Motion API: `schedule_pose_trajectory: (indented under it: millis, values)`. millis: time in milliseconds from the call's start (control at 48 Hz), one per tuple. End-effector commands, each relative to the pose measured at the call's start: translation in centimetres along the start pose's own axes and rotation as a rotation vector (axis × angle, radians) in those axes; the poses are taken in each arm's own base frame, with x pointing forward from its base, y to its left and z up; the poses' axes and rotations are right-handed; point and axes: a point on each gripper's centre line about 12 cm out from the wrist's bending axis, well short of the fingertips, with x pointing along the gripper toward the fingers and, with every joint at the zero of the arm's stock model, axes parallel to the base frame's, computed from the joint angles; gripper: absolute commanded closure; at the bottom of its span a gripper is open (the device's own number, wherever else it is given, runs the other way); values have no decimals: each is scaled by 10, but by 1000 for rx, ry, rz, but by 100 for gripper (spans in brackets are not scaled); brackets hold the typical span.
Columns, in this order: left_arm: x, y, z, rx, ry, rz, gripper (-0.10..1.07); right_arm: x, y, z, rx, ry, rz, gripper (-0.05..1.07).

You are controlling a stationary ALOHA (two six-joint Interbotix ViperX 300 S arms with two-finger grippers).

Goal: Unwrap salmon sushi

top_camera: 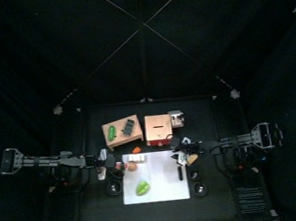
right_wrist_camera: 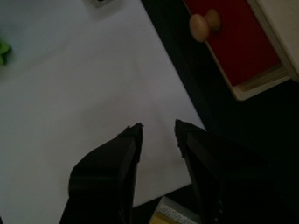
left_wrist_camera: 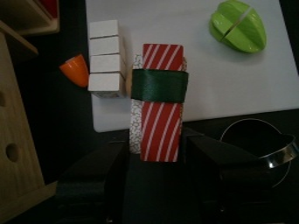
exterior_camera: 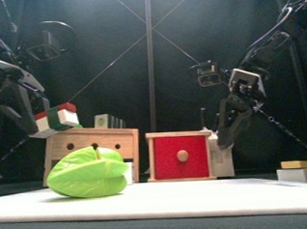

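- The red-and-white striped salmon sushi block (left_wrist_camera: 160, 103) is held raised at the left by the left gripper (left_wrist_camera: 158, 153), apparently clamped.
- Its dark green wrap band (left_wrist_camera: 159, 85) is not yet removed.
- The right gripper (right_wrist_camera: 158, 131) is kept wide open, empty.

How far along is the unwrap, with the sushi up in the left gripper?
Done: the left gripper has the salmon sushi lifted off the table, as the front view shows. In hand: it grips one end while the dark green band is wrapped around the middle. Left: the right gripper is open and empty over the white board, so the band has yet to be pulled off.
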Motion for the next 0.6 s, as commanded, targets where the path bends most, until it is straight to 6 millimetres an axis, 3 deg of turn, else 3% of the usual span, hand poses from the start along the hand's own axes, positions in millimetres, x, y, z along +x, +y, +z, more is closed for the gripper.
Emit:
schedule_pose_trajectory:
  millis: [0,146,292,438,583]
  values:
    - [-2,2,13,11,-83,15,38,-10,9,23,69,-69,41,28]
    - [-3,8,31,42,-235,58,39,-25,19,56,337,-141,121,28]
    - [1,23,46,27,-388,123,39,-37,23,78,449,-235,183,27]
    - [15,32,54,5,-423,146,39,-43,26,90,569,-354,269,26]
    - [34,42,65,-76,-386,154,39,-43,27,88,704,-441,349,26]
